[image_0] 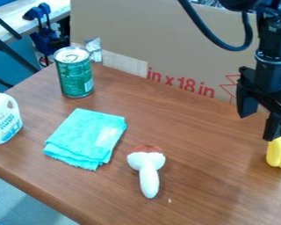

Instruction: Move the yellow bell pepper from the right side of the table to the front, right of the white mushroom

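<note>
Near the middle of the surface [196, 193] lies a white mushroom-shaped thing [147, 173]. At the right edge stands a yellow, lobed thing [278, 152], probably light, firm and smooth; its sides look the best place to grip, squarely, lest the curves slip. Just above it hangs the pincer [258, 128], spread wide with nothing between its fingers; whether one tip touches the yellow thing, I cannot tell. Left are a folded cloth [87, 138] and, farther, a green can [74, 72].

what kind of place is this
Probably a lab or workshop: a robot arm over a wooden table, a cardboard sheet behind it, and blue clamps on another bench.
</note>
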Controlling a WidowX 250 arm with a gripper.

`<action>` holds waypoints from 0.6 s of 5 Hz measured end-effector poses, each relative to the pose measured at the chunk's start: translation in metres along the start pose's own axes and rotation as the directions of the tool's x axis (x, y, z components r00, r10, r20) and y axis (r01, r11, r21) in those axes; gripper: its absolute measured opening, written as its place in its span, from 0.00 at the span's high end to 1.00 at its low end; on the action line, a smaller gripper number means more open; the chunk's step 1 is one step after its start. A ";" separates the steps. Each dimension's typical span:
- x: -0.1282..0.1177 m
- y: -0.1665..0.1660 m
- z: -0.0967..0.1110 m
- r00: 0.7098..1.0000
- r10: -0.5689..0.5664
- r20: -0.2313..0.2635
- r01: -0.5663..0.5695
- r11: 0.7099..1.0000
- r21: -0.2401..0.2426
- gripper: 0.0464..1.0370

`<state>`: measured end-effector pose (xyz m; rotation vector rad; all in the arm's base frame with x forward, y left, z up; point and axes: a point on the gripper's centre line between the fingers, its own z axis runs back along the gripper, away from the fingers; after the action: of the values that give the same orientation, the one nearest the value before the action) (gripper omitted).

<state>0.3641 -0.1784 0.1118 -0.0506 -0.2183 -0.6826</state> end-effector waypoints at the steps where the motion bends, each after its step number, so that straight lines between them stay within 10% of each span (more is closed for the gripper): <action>1: 0.013 0.005 0.002 1.000 -0.001 0.020 0.001 1.000 0.002 0.03; 3: 0.028 0.001 -0.003 0.999 -0.021 0.042 0.022 0.999 -0.033 0.03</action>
<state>0.3862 -0.1950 0.1151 -0.0944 -0.2474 -0.7072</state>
